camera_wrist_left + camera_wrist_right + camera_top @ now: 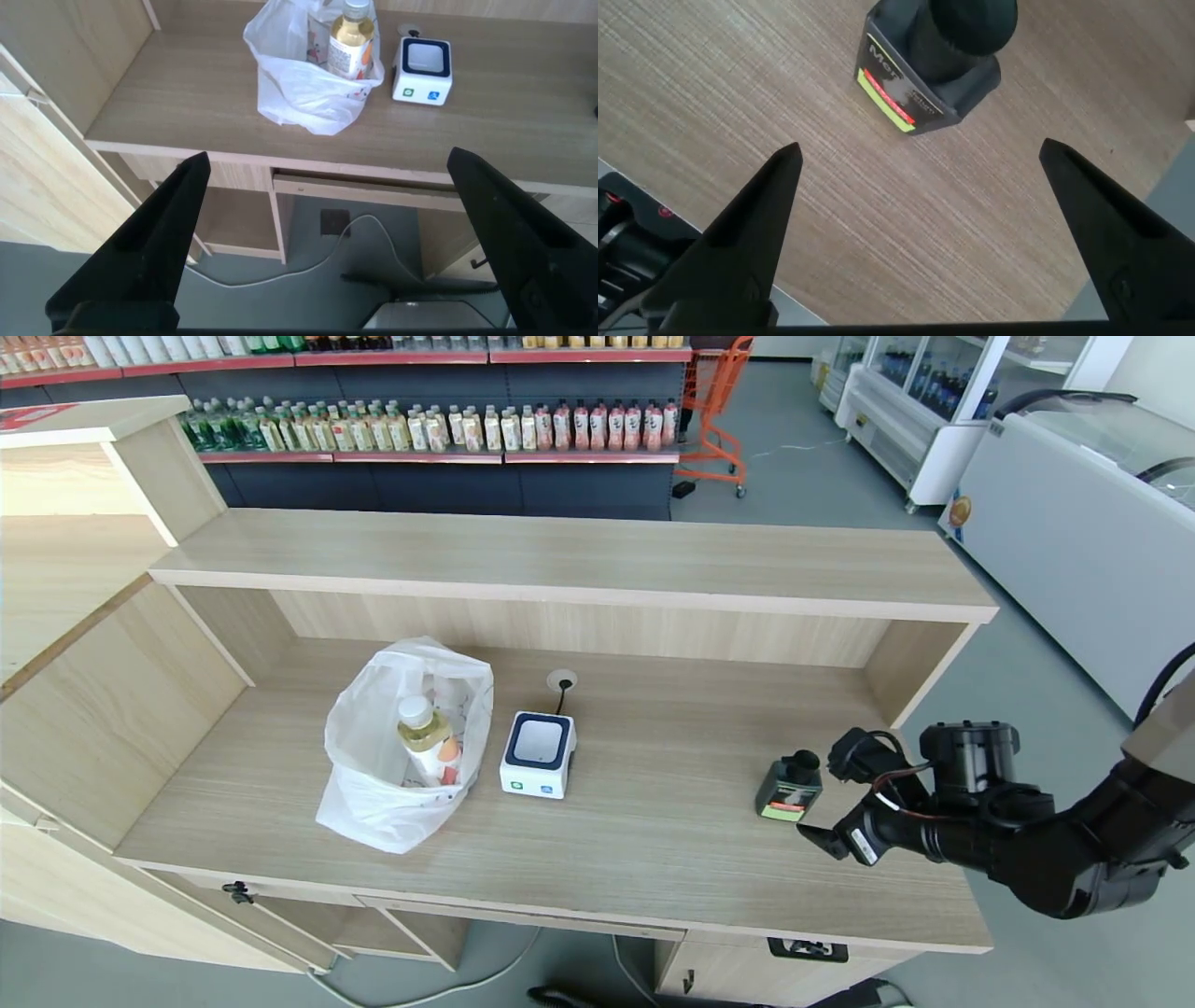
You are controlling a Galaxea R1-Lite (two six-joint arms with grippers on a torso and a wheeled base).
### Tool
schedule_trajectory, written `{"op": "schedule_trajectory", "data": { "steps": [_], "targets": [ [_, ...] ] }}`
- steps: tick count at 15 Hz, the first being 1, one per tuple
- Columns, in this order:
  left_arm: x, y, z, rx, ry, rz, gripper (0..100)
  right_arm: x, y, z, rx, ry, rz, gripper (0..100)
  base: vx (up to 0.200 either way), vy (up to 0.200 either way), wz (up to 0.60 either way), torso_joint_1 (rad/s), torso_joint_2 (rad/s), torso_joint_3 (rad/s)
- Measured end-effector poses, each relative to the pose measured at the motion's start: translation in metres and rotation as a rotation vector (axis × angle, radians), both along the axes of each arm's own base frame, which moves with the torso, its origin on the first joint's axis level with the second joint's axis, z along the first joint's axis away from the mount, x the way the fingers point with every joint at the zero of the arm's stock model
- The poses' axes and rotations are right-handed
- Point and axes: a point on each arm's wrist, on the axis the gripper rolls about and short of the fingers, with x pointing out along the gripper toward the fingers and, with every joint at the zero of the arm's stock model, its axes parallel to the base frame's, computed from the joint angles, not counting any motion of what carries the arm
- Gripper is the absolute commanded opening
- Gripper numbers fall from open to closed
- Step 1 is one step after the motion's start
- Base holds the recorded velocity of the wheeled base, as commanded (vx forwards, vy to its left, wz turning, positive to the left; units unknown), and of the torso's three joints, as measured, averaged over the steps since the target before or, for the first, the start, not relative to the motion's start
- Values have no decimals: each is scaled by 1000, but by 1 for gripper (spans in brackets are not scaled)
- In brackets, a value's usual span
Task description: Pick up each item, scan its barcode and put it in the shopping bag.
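The right hand hangs empty, fingers spread wide, just at 3 o'clock of the bottle, likely lined up to grasp it. The bottle stands on the desk, at 3 o'clock from the scanner. At the scanner's 9 o'clock the bag gapes, ready for items. The left hand, also spread, hangs off the desk's near edge.

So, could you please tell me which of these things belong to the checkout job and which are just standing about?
For the job: shopping bag; drink bottle inside it; barcode scanner; dark bottle on the counter; open right gripper beside it.
Just about: shelves of drinks; orange trolley; chest freezer.
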Motion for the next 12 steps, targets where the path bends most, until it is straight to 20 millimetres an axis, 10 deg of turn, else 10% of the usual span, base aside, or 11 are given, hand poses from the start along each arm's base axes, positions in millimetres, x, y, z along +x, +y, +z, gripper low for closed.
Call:
{"op": "schedule_trajectory", "data": {
  "steps": [9,10,12],
  "targets": [
    [0,0,0,0,0,0,100,50,19,-17,9,-50,31,100,0,0,0,0,0,0],
    [0,0,0,0,0,0,100,54,22,-19,10,-53,38,0,0,0,0,0,0,0],
    [0,0,0,0,0,0,100,60,32,-23,13,-56,59,0,0,0,0,0,0,0]
  ]
}}
